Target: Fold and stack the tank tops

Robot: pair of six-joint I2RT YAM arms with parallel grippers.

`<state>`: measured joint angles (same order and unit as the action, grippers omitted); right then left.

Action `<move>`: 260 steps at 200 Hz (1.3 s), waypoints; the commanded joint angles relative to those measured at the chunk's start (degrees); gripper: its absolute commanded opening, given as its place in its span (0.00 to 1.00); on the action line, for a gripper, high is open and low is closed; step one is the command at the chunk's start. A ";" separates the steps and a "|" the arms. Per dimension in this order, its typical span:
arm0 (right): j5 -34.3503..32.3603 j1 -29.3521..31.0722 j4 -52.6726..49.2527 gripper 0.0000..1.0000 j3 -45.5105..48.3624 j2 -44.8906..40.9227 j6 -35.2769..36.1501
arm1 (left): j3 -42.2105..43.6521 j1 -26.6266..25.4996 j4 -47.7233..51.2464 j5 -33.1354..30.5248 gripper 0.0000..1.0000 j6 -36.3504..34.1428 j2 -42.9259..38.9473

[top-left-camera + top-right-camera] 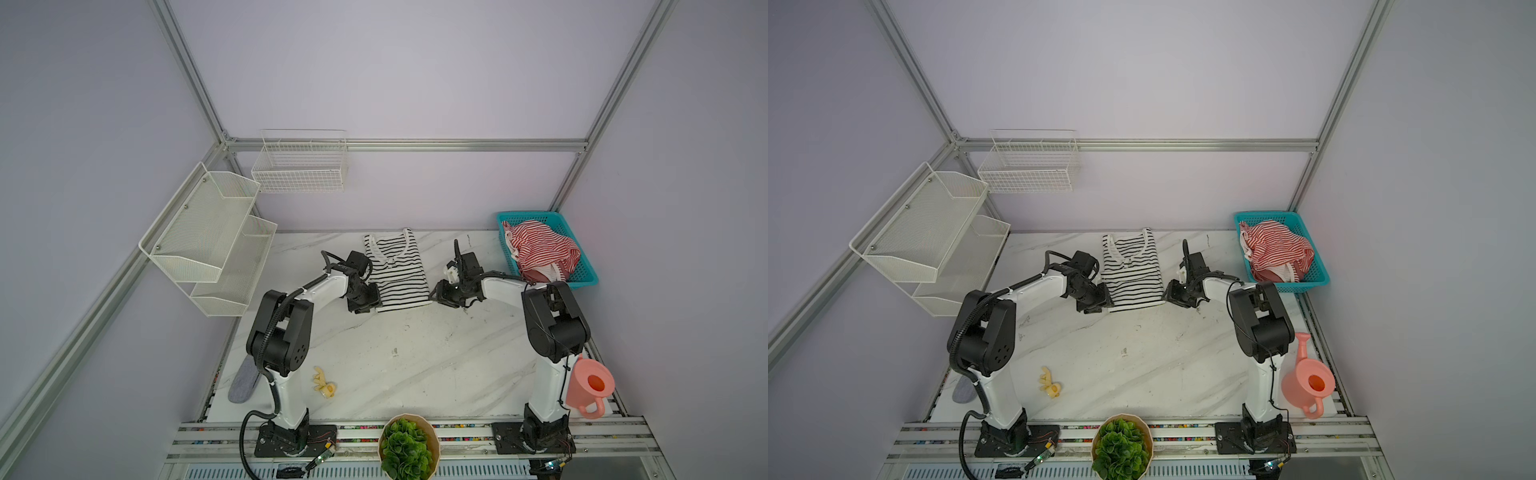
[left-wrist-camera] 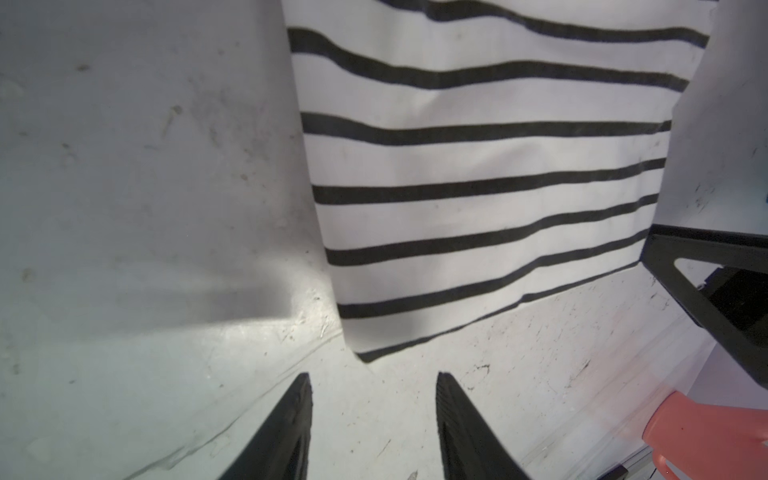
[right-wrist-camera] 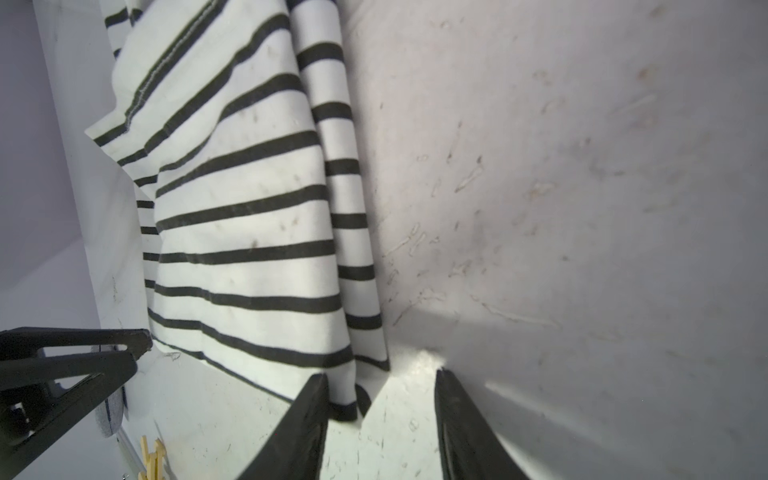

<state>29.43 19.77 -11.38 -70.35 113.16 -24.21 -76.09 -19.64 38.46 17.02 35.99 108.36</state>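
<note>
At the back middle of the marble table (image 1: 395,374), the black-and-white tank top (image 1: 395,270) is lying flat. It is folded in to a rough rectangle, with its neck hole toward the rear wall and its hem toward me. I am counting two tank tops in all: this one and the red-and-white tank top (image 1: 540,249). That second one is sitting crumpled in the one teal basket (image 1: 584,259) at the rear right corner, well apart from the first.

Both arms are reaching in at the hem end, one at each near corner. The left gripper (image 2: 372,376) is standing with its two fingers parted and only bare table between them. The hem corner is lying just ahead of the tips, not touching them. The right gripper (image 3: 380,374) is likewise spread and gripping nothing (the other hem corner is lying loose in the gap, right beside one finger's inner face).

Around the edges I am counting:
- one white wire basket (image 1: 299,166) on the rear wall
- one two-tier mesh shelf (image 1: 208,232) on the left wall
- one pink watering can (image 1: 590,386) beside the right arm's base
- one potted green plant (image 1: 409,449) at the front edge
- one small yellow wooden figure (image 1: 324,382) and one grey insole-like piece (image 1: 243,382) near the left arm's base

Any lettering on the small circuit boards (image 1: 320,457) at the front rail is too small for me to read.
</note>
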 commanded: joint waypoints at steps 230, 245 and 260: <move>-0.05 7.61 9.38 0.00 14.70 -11.01 -7.94 | 15.87 -1.32 -5.15 3.64 0.00 6.82 -9.44; -1.17 9.31 10.64 0.00 18.84 -14.80 -10.23 | 19.41 -2.09 -5.07 3.24 0.00 8.35 -13.39; -2.78 11.26 12.00 0.00 23.15 -19.20 -13.21 | 23.15 -3.19 -4.98 2.85 0.00 10.27 -17.62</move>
<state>29.50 28.71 -1.98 -52.34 99.59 -32.49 -58.33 -21.19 32.84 19.73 42.92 97.34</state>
